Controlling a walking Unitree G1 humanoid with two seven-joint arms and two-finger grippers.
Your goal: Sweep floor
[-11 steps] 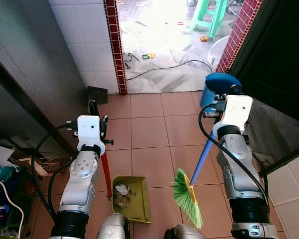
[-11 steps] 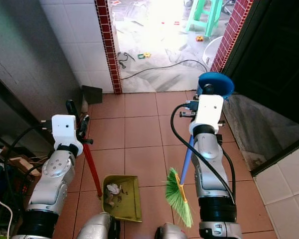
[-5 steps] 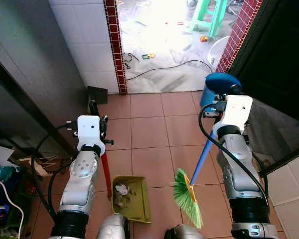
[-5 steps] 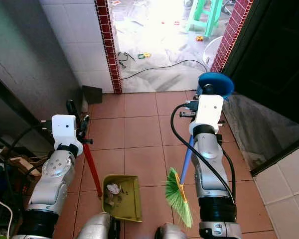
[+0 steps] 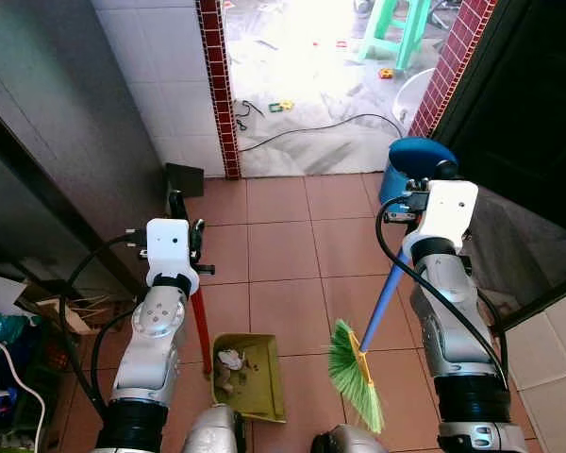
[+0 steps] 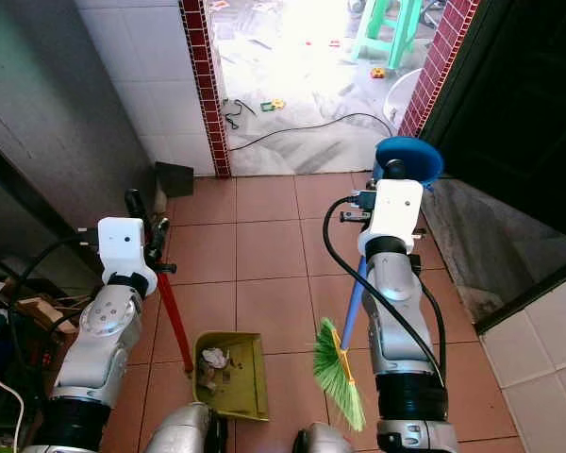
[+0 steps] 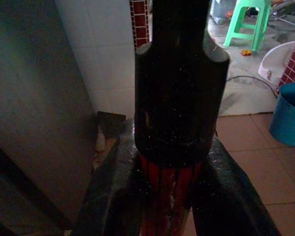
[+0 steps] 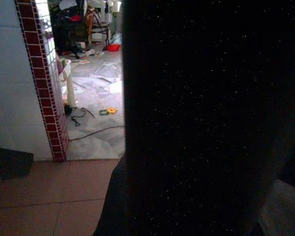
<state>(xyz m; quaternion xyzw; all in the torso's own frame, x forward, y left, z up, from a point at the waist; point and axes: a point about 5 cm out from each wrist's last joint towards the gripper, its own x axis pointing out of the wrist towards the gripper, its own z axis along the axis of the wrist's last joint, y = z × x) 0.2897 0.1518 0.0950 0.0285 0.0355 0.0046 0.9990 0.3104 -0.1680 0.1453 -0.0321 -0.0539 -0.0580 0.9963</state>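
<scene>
- The left gripper [image 7: 173, 196] is closed around the red handle [image 5: 201, 326] of the dustpan [image 5: 250, 376]. In the left wrist view its two fingers [image 7: 113, 196] press the handle from both sides.
- The dustpan sits flat on the tiled floor [image 5: 283, 250], between the two arms and close to the robot. A small heap of debris [image 5: 228, 363] lies in it, near the handle end.
- The right gripper [image 5: 417, 200] is at the top of the blue broom handle [image 5: 381, 302]. Whether its fingers are clamped on it I cannot tell; the right wrist view is too dark.
- The green bristles [image 5: 351, 373] hang just right of the dustpan, apart from its edge.
- To do this well, I would keep the dustpan lip pressed to the tile and draw the bristles toward it in short, low strokes.
- Lifting the pan should be level, so the heap does not slide out.
</scene>
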